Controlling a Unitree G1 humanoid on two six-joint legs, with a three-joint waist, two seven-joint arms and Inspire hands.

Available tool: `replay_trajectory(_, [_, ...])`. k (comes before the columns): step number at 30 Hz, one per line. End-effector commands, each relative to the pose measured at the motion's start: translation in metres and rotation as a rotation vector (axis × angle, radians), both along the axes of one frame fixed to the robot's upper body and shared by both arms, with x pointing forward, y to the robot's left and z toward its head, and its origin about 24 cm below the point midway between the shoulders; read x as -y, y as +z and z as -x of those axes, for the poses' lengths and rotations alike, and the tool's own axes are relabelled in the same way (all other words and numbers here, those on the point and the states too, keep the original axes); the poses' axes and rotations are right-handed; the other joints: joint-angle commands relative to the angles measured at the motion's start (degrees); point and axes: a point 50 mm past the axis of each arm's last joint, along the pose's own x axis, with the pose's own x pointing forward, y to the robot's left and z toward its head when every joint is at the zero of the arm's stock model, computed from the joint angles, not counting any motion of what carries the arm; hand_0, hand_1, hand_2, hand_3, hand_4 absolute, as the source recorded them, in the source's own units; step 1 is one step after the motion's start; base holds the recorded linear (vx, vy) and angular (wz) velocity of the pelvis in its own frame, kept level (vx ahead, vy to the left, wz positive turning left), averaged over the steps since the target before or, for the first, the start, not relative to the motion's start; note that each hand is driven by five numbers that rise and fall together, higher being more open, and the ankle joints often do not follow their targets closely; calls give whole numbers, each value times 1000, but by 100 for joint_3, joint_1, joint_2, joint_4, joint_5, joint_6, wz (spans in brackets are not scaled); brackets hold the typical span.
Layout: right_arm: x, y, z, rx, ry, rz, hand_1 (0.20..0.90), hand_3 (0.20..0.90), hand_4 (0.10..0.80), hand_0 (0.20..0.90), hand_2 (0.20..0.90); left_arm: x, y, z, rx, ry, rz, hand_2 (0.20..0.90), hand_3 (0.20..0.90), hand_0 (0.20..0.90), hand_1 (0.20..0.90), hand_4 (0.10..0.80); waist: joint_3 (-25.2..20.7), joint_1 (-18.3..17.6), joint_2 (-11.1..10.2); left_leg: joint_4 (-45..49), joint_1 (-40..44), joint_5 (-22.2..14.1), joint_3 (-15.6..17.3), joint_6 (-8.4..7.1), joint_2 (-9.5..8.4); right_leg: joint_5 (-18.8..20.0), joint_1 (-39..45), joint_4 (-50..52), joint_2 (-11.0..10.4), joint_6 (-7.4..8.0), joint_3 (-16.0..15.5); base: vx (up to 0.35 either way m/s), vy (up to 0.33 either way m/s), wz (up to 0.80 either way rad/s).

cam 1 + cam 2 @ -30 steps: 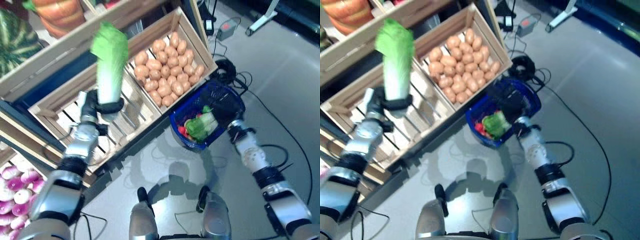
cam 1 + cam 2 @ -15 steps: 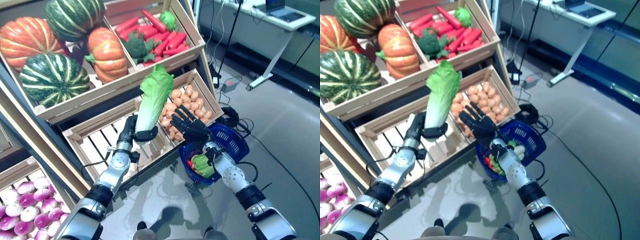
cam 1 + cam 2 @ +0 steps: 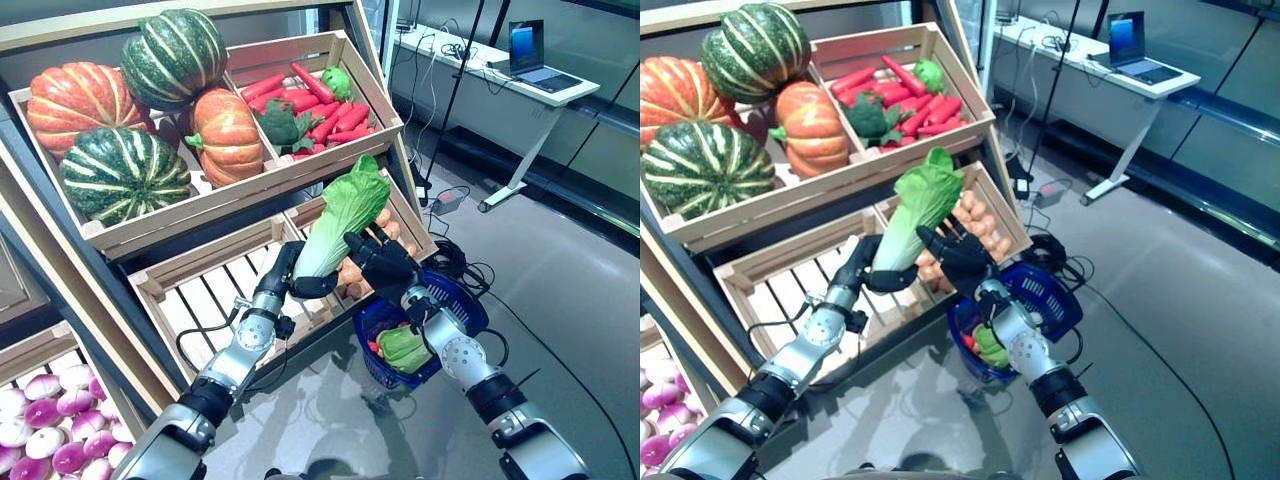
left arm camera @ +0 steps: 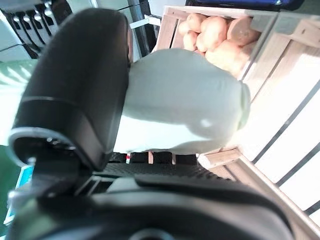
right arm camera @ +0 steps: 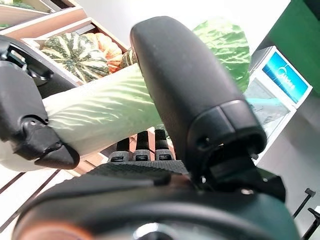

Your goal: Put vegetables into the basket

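One Chinese cabbage [image 3: 338,220] is gripped at its white base by the curled left hand [image 3: 285,276]; the right hand [image 3: 378,262], fingers spread, is laid against it. Below that hand, greens are already held in the blue basket [image 3: 462,300].

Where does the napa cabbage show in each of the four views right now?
Left eye: napa cabbage centre, above the potato crate.
Right eye: centre, same crate behind.
Left wrist: pale stalk past the left hand.
Right wrist: beside the right hand, stalk.
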Motion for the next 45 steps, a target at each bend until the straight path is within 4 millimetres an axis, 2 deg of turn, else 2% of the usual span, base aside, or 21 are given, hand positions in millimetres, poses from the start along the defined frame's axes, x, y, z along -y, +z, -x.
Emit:
replay_trajectory(1, [-13,70,-10,261,-25,-295,900,900,800,900,900,42,46,-5,283,-243,-16,300,300,300,300,400,-440,36,-1,-92,10,-169,-161,132,-114,-26,34,68,144,-407,-4,0,0,0])
replay_trajectory(12, [3,87,-19,324,-107,-339,900,900,800,900,900,57,41,7,374,-402,-207,300,300,300,300,400,-467,43,2,-97,41,-252,-226,143,-138,-61,76,62,134,-379,-12,3,0,0])
replay_trajectory(14, [9,89,-21,337,-128,-359,900,900,800,900,900,60,46,14,500,-422,-253,300,300,300,300,400,-468,37,-1,-96,82,-292,-213,142,-135,-92,101,74,131,-374,-1,42,6,-1])
replay_trajectory(18, [21,91,-20,383,-168,-419,900,900,800,900,900,61,54,20,616,-424,-238,300,300,300,300,400,-486,43,-14,-97,52,-289,-228,147,-140,-71,80,64,127,-372,3,8,-1,0])
replay_trajectory(19, [25,92,-19,399,-188,-425,389,389,460,389,389,61,56,22,653,-425,-239,300,300,300,300,400,-484,45,-14,-97,48,-294,-237,148,-142,-76,76,69,128,-374,8,0,0,0])
replay_trajectory(20, [25,92,-19,400,-190,-427,300,300,400,300,300,61,56,23,658,-425,-241,300,300,300,300,400,-485,45,-16,-97,47,-294,-238,148,-142,-78,74,72,128,-375,9,0,0,0])
replay_trajectory(25, [37,92,-19,441,-258,-458,300,300,400,300,300,65,64,30,768,-454,-240,300,300,300,300,400,-489,55,-14,-97,54,-323,-268,150,-146,-86,84,71,125,-377,18,0,0,0])
replay_trajectory(36, [52,95,-20,455,-354,-440,300,300,400,300,300,59,58,29,713,-412,-225,300,300,300,300,400,-490,13,-5,-97,60,-334,-245,146,-141,-80,65,65,130,-366,88,0,0,0])
replay_trajectory(37, [54,94,-20,452,-365,-434,300,300,400,300,300,56,56,28,680,-389,-205,674,674,674,674,649,-492,9,-3,-97,66,-335,-238,148,-141,-77,61,66,132,-369,98,0,0,0])
replay_trajectory(38, [55,93,-20,449,-375,-428,300,300,400,300,300,54,54,26,651,-376,-196,900,900,900,900,800,-484,12,-6,-97,73,-334,-231,151,-141,-80,59,75,133,-373,104,0,0,0])
replay_trajectory(42, [64,89,-19,439,-418,-389,300,300,400,300,300,47,48,26,608,-329,-186,900,900,900,900,800,-465,19,-6,-97,82,-330,-223,151,-136,-74,41,93,135,-375,120,0,0,0])
replay_trajectory(45, [80,83,-20,418,-483,-326,300,300,400,300,300,34,40,25,558,-277,-199,900,900,900,900,800,-459,16,-7,-97,91,-337,-215,143,-129,-56,51,67,140,-374,121,0,0,0])
